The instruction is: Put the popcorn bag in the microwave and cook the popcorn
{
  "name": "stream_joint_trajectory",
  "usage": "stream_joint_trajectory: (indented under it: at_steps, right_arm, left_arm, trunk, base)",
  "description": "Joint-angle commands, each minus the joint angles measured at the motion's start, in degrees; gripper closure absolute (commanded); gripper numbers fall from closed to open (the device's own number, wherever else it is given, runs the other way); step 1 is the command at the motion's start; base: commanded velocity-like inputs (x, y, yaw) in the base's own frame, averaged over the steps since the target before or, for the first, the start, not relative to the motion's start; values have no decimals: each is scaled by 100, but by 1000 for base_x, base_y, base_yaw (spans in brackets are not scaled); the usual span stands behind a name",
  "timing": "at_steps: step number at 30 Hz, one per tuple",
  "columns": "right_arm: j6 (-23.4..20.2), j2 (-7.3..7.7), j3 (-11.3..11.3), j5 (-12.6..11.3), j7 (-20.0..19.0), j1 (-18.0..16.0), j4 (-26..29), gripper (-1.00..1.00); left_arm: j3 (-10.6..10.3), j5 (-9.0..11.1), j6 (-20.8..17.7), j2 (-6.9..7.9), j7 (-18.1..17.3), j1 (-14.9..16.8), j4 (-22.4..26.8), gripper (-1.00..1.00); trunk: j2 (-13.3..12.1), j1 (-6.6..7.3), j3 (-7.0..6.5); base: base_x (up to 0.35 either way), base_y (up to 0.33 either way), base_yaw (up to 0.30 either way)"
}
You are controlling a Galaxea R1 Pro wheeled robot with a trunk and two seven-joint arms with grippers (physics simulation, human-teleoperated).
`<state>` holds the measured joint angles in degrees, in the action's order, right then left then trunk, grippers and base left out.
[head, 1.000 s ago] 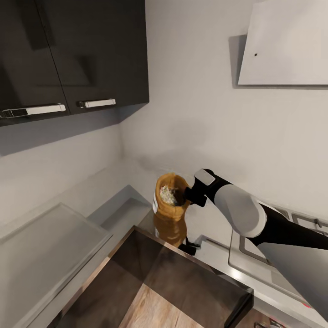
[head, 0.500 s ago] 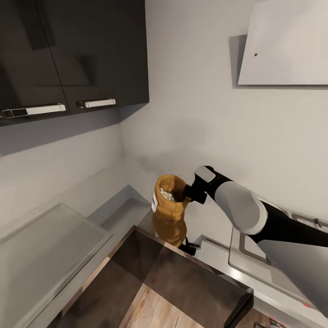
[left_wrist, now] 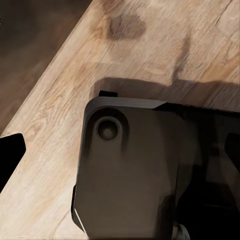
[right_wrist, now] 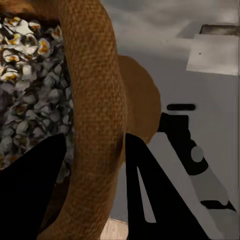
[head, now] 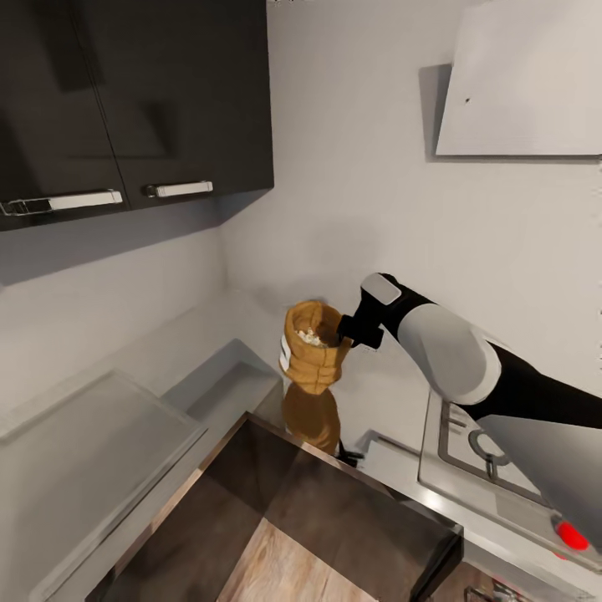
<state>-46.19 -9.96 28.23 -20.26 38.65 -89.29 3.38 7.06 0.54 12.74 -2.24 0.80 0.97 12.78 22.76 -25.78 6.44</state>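
Grey table (head: 100, 435) runs below dark cabinets (head: 134, 100); my right hand (head: 344, 334) is clamped on the rim of the popcorn bag (head: 313, 359), holding it above the table with popcorn (right_wrist: 27, 95) inside.

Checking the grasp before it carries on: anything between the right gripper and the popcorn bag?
No. The right gripper is already on the popcorn bag: the right wrist view shows one finger inside over the popcorn, the other outside, with the rolled rim between them. The bag hangs above the countertop, its reflection below.
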Motion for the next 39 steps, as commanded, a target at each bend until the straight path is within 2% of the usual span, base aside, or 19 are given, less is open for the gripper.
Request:
stream_joint_trajectory:
  at_steps: [1, 4, 7, 11, 15, 22, 30, 36, 39]
  right_arm:
    - [-13, -4, -11, -62, 54, -2, 13, 100]
    - [-13, -4, -18, -55, 115, -1, 13, 100]
    - [-13, -4, 3, -91, 505, -8, 26, 100]
    - [-13, -4, 17, -105, 720, -11, 85, 100]
    - [-13, -4, 31, -108, 1009, 1, 423, 100]
    - [-13, -4, 33, -101, 1088, 11, 567, 100]
    - [-13, 245, 32, -103, 1315, 46, 567, 100]
    - [-25, 365, 41, -109, 1359, 34, 567, 100]
    - [-178, 474, 110, -193, 1346, 54, 567, 100]
  left_arm:
    - [14, 11, 18, -3, 6, 2, -3, -100]
    - [14, 15, 18, -5, 8, 0, -3, -100]
    - [14, 16, 18, -5, 8, 0, -3, -100]
    - [14, 16, 18, -5, 8, 0, -3, -100]
    - [28, 19, 18, 1, 8, -2, -3, -100]
    - [40, 26, 27, -5, 25, -24, -3, -100]
    - [48, 30, 23, -4, 26, -26, -7, -100]
    - [50, 32, 24, 4, 32, -26, -12, -100]
    - [50, 33, 23, 2, 30, -26, -12, -100]
  trunk:
    - [15, 0, 13]
    - [15, 0, 13]
    - [15, 0, 13]
    - [15, 0, 13]
    - [15, 0, 13]
    - [15, 0, 13]
    - [15, 0, 29]
    - [15, 0, 53]
    - [15, 0, 59]
  base:
    - [-291, -5, 0]
    - [-321, -48, 0]
    - [-336, -80, 0]
    - [-338, -92, -111]
    - [-246, -86, -278]
    - [-65, -53, -39]
    - [-267, -231, -164]
    - [-288, -211, -270]
    - [-296, -195, -135]
